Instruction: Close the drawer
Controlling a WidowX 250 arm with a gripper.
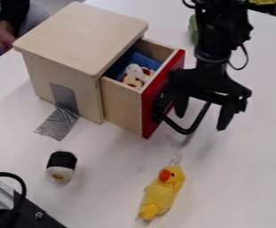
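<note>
Tape (60,122) likely anchors the box (75,40) against your push, while your gripper (202,115) hangs before the partly open drawer (122,104), fingers apart, handle (191,130) seemingly between them, presumably to guide it shut.

Pale smooth wood box (75,40), glossy red drawer front (159,95), fuzzy yellow plush duck (163,192)

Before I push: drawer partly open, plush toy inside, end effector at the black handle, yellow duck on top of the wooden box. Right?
Not quite: the camera view shows the yellow duck on the white table, not on the wooden box. The drawer is partly open with the plush toy inside, and the end effector is at the black handle.
</note>
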